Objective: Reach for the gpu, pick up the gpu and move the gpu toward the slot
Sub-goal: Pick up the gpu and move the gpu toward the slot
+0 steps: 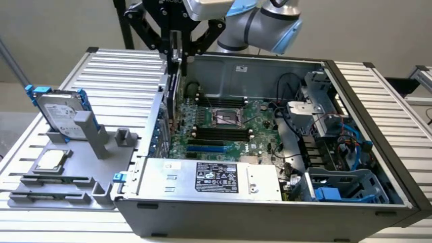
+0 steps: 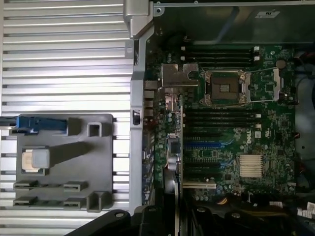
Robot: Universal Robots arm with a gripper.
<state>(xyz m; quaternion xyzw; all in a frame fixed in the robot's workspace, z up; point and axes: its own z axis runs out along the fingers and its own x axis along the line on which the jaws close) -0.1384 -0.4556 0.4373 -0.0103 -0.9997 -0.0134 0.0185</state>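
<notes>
My gripper [image 1: 177, 49] hangs over the left wall of the open computer case [image 1: 270, 212] and is shut on the gpu [image 1: 175, 93]. The card points down, dark and narrow seen edge-on, just inside the case's left edge above the motherboard [image 1: 229, 131]. In the wrist view the gpu [image 2: 175, 147] runs as a thin strip away from the gripper [image 2: 170, 214], and its silver end bracket [image 2: 178, 76] is at the far end. The blue expansion slots [image 1: 206, 148] lie on the board below and toward the front of the case.
At the exterior view's left, a grey fixture [image 1: 101, 167] holds a silver hard drive with blue rails [image 1: 62, 114] standing upright and a square processor chip [image 1: 52, 159]. The power supply [image 1: 209, 177] fills the case's front. Cables and drive cages [image 1: 337, 147] crowd the right side.
</notes>
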